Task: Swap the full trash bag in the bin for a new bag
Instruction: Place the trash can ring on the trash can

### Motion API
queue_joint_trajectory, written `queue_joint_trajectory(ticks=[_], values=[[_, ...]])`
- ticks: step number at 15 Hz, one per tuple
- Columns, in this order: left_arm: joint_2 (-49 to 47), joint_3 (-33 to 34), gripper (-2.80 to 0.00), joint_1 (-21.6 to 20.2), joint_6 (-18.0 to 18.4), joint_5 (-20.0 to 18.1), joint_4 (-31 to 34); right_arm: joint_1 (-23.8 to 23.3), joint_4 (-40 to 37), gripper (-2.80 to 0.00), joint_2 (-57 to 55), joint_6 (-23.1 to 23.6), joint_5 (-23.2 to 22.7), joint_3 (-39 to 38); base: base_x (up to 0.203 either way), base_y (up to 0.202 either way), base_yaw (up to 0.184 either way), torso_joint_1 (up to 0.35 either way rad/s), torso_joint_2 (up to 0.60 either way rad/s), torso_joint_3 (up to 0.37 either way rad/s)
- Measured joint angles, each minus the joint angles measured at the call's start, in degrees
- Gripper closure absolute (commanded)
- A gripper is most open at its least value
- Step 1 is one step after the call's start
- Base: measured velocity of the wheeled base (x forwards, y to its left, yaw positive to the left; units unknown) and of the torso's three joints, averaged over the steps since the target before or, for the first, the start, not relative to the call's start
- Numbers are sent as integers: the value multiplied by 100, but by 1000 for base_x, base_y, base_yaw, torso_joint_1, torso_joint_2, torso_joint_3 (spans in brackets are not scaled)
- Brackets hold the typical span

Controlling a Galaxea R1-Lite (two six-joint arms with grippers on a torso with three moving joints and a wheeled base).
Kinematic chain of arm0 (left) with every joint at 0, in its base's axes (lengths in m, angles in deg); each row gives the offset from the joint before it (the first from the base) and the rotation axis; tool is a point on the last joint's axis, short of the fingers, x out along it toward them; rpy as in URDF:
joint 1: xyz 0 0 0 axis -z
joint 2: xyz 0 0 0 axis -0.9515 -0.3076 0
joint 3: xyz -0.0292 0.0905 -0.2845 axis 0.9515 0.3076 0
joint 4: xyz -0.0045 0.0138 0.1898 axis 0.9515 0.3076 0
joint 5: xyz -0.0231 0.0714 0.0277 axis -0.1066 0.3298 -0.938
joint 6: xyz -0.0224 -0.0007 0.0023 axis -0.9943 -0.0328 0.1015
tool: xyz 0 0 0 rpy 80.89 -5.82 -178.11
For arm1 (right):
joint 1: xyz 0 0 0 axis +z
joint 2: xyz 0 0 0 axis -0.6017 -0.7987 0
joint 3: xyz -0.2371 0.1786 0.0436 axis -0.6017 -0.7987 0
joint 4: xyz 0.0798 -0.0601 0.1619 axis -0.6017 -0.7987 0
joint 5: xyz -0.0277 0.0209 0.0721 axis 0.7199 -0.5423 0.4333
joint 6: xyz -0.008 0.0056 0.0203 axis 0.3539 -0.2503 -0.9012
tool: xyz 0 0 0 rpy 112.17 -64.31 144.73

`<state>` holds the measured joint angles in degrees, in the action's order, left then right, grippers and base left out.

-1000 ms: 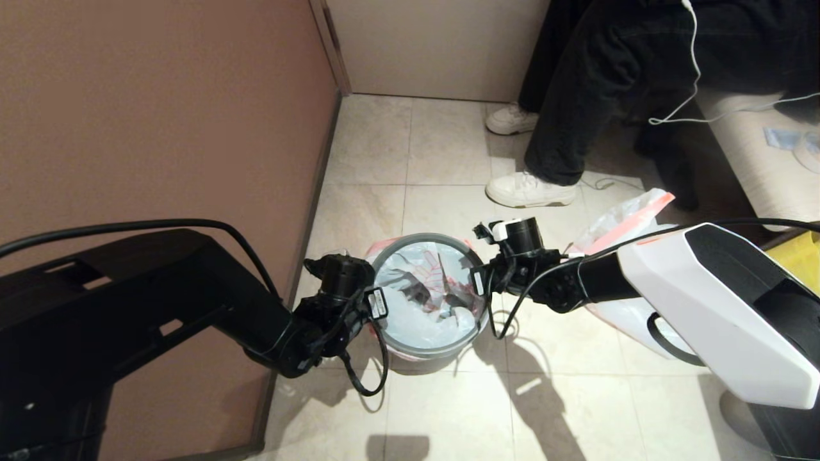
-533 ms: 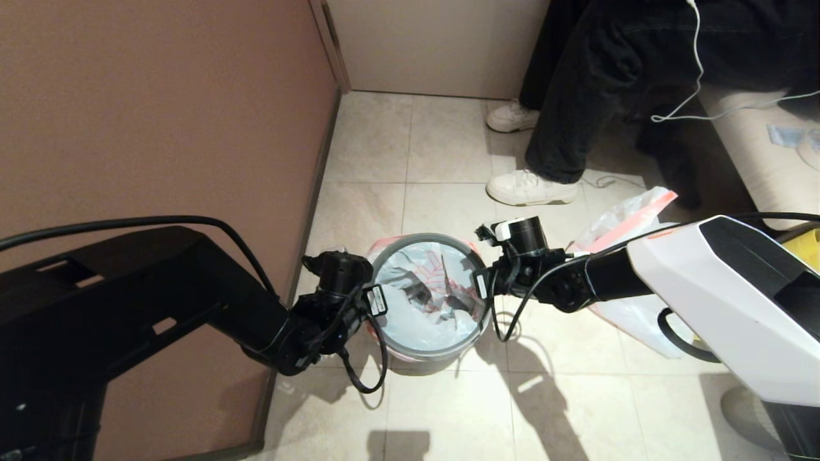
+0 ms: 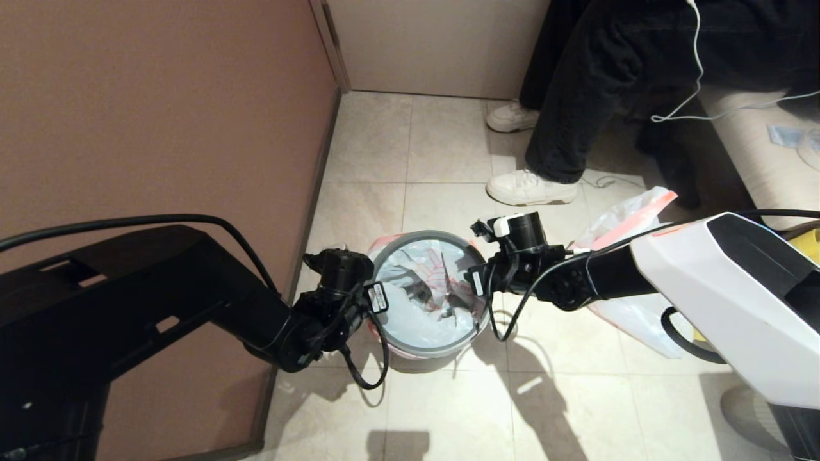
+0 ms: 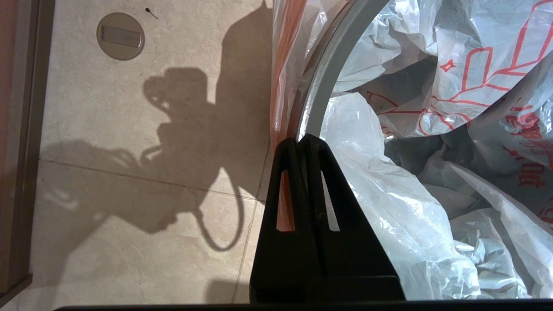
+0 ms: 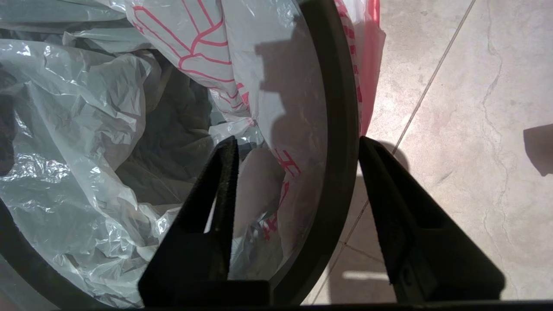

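Note:
The bin point(image 3: 426, 351) stands on the tiled floor with its grey hoop point(image 3: 428, 234) on top. The new bag point(image 3: 416, 314) lines it, crumpled and hollow, its pink-red band point(image 4: 281, 65) folded outside under the hoop point(image 4: 322, 77). My left gripper point(image 4: 302, 140) is shut, tips together right over the hoop on the bin's left side; I cannot tell whether anything is pinched. My right gripper point(image 5: 297, 140) is open and straddles the hoop point(image 5: 341, 108) on the right side, one finger inside the bag, one outside. The full trash bag point(image 3: 624, 323) bulges on the floor to the right, partly behind my right arm.
A person's black-trousered legs and white sneakers point(image 3: 528, 189) stand just beyond the bin. A brown wall point(image 3: 160, 128) runs close along the left. A yellow bag point(image 3: 810, 246) peeks in at the far right. A round floor drain cover point(image 4: 120, 36) lies left of the bin.
The right wrist has shifted slightly toward the bin's rim. The left gripper stays at the rim. About as much of the bin's body shows below the hoop as a second ago.

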<state>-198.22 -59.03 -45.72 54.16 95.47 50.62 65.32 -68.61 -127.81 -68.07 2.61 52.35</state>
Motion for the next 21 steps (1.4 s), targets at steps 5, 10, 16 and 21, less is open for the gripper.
queue_joint_trajectory(ticks=[5, 10, 16, 21], values=[[87, 15, 0, 4, 0, 4, 13, -28, 6, -280, 58, 17, 102, -20, 0, 0, 0, 0, 0, 0], [184, 39, 0, -9, 17, 20, 30, -37, -3, 0, 432, -5, 205, -107, 0, 0, 0, 0, 0, 0], [203, -6, 0, 23, 33, 38, 26, -17, -11, 0, 734, 10, 245, -460, 0, 0, 0, 0, 0, 0], [175, -86, 0, 41, 44, 41, 23, -24, 126, 0, 436, 6, 242, -485, 0, 0, 0, 0, 0, 0]])
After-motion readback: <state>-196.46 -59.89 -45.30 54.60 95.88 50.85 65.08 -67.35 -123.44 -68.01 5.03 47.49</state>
